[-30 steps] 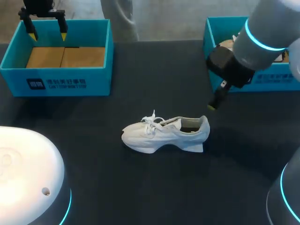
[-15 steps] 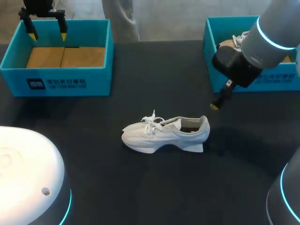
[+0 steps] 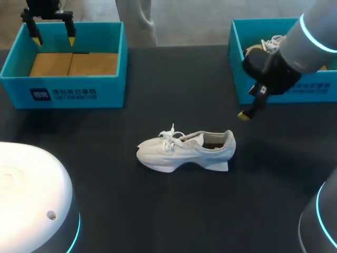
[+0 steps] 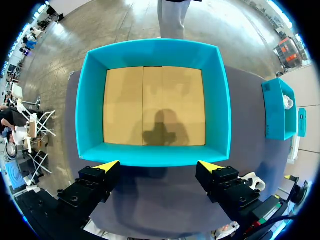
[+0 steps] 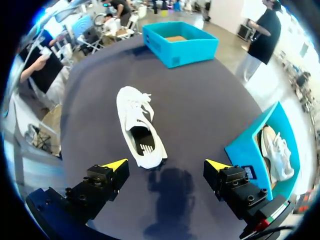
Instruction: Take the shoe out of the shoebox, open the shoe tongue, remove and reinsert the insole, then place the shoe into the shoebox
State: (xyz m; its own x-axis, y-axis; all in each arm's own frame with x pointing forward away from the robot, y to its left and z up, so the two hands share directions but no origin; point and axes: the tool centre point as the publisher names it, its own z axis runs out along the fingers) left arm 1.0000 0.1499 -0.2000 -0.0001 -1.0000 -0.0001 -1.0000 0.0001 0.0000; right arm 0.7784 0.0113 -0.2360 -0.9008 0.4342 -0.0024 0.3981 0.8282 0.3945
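Observation:
A white shoe (image 3: 184, 150) lies on its sole in the middle of the dark table, toe toward the left, laces tied, its dark insole (image 5: 144, 140) showing through the opening. My right gripper (image 3: 246, 112) hangs open above the table just right of the heel, nothing between its fingers; in the right wrist view the shoe (image 5: 137, 125) lies ahead of the gripper (image 5: 167, 165). My left gripper (image 3: 52, 32) stands open over the far rim of the left teal shoebox (image 3: 66, 87), which is empty down to its cardboard floor (image 4: 152, 102). The left gripper (image 4: 157, 167) holds nothing.
A second teal box (image 3: 284, 84) at the back right holds another white shoe (image 5: 277, 150). A white rounded arm part fills the near left corner (image 3: 31, 195) and a dark grey one the near right corner (image 3: 321, 221). Bare dark table surrounds the shoe.
My right gripper has drifted right and slightly back, away from the shoe's heel. The shoe and the left arm have not moved.

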